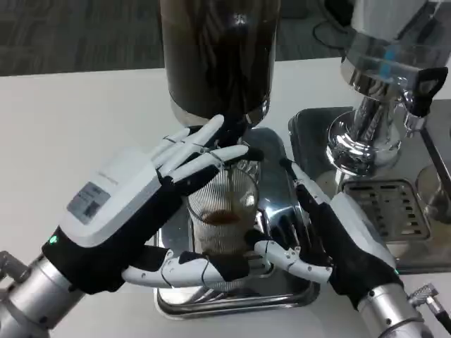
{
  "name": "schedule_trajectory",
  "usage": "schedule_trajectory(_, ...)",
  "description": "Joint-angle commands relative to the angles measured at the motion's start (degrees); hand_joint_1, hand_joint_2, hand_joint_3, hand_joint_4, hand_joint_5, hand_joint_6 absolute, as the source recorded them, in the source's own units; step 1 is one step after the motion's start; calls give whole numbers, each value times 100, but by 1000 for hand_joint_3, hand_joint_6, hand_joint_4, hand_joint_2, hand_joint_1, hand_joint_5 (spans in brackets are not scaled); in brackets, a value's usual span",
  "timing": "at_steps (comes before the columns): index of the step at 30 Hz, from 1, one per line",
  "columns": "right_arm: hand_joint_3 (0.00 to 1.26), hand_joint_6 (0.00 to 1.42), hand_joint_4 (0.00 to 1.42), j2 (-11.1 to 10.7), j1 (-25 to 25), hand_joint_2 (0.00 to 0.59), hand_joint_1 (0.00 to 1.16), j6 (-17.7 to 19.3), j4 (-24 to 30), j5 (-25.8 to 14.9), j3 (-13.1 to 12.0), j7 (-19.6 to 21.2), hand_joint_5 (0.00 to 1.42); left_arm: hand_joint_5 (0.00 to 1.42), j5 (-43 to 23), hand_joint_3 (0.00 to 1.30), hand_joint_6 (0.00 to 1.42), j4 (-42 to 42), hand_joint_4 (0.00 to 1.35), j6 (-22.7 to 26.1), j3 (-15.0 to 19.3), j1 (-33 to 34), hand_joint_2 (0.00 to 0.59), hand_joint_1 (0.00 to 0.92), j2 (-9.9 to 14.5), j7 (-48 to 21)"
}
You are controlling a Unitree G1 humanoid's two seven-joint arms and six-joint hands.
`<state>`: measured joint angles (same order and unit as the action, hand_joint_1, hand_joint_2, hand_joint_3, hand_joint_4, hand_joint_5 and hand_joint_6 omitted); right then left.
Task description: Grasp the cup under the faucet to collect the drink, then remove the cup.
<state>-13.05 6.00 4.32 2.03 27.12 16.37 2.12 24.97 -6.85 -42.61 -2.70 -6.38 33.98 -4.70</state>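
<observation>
A white table (63,113) fills most of the view, with dark grey carpet beyond its far edge at twelve o'clock. On it stand two drink dispensers: one with a dark tank (217,56) at twelve o'clock, and a second dispenser (373,105), chrome-based, at two o'clock. A ribbed glass cup (224,218), centre, stands on the shiny drip tray (232,299) under the dark tank's faucet (239,134), holding a little brown drink. The left hand (151,211) is at the faucet above the cup, fingers over the cup's rim, thumb low across its front. The right hand (310,236), at four o'clock, rests just beside the cup; whether it touches the glass cannot be told. Likely risks: the smooth glass could slip or tilt when lifted, spilling drink; fingers over the rim could catch the pour or knock the faucet.
</observation>
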Motion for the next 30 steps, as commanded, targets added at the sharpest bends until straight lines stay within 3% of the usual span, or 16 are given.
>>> schedule_trajectory(1, 0, 0, 0, 7, -37, 195, 466, 52, -141, -79, -53, -27, 0, 150, 274, 231, 90, -1, 0, 35, -207, -278, 138, 0, 126, -303)
schedule_trajectory(6, 0, 0, 0, 4, -99, 198, 460, 94, -260, -141, -71, -69, 0, 150, 316, 232, 90, -80, 0, 115, -179, -358, 137, 0, 96, -242)
schedule_trajectory(8, 0, 0, 0, 0, -124, 199, 458, 119, -272, -137, -63, -54, 0, 107, 340, 202, 28, -104, 0, 148, -125, -409, 138, 0, 75, -159)
schedule_trajectory(10, 0, 0, 0, 40, -128, 198, 455, 152, -336, -287, -117, -75, 0, 61, 413, 174, 1, -131, 0, 210, 4, -492, 137, 0, -6, 48)
schedule_trajectory(19, 0, 0, 0, -26, -157, 199, 449, 217, -377, -260, -104, -91, 0, 0, 647, 81, 0, -237, 0, 472, 722, -822, 159, 0, -374, 828)
schedule_trajectory(24, 0, 18, 0, 25, -153, 202, 451, 238, -406, -435, -165, -150, 0, 0, 633, 42, 0, -203, 0, 551, 943, -1044, 161, 0, -483, 957)
schedule_trajectory(30, 0, 40, 0, 27, -183, 201, 457, 262, -367, -349, -75, -118, 0, 0, 677, 15, 0, -22, 0, 626, 1108, -1437, 162, 0, -681, 1201)
